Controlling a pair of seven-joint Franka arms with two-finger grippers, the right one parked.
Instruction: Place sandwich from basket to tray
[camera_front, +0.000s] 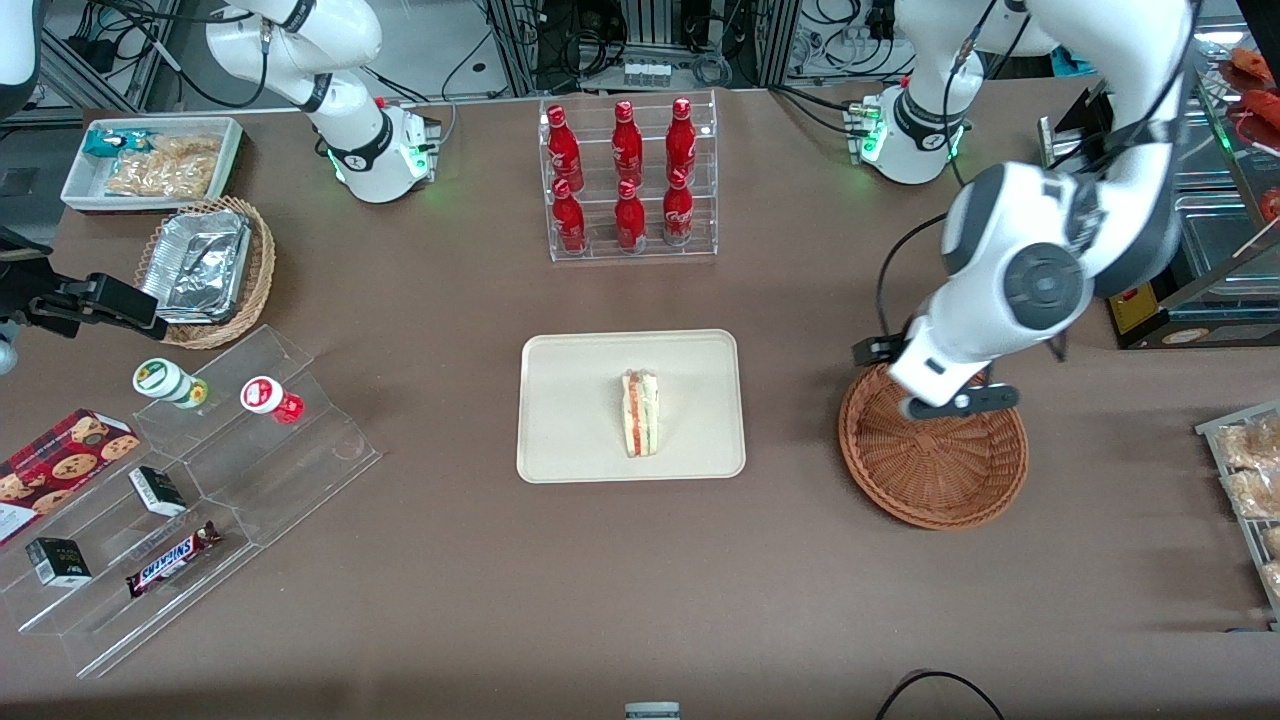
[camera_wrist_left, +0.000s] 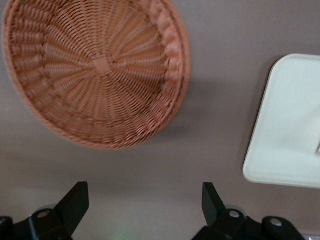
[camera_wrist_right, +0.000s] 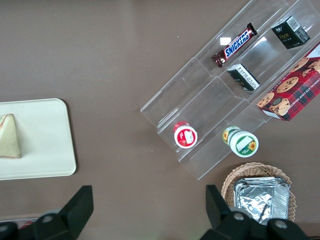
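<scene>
One sandwich (camera_front: 640, 412), one tray (camera_front: 570, 420), one reddish basket (camera_front: 935, 470), one tan basket (camera_front: 255, 270) of foil containers. Six red bottles (camera_front: 627, 140) in one clear rack (camera_front: 632, 250). One gripper (camera_wrist_left: 145, 202), fingers spread.

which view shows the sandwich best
The front view: the whole sandwich lies on the tray, filling layers visible. The right wrist view cuts it at the frame edge; the left wrist view shows only a sliver. The gripper hangs over the basket, open.

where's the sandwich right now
In the front view the sandwich lies on the tray at mid-table, nearer the camera than the bottle rack; the open gripper hangs by the empty basket.
</scene>
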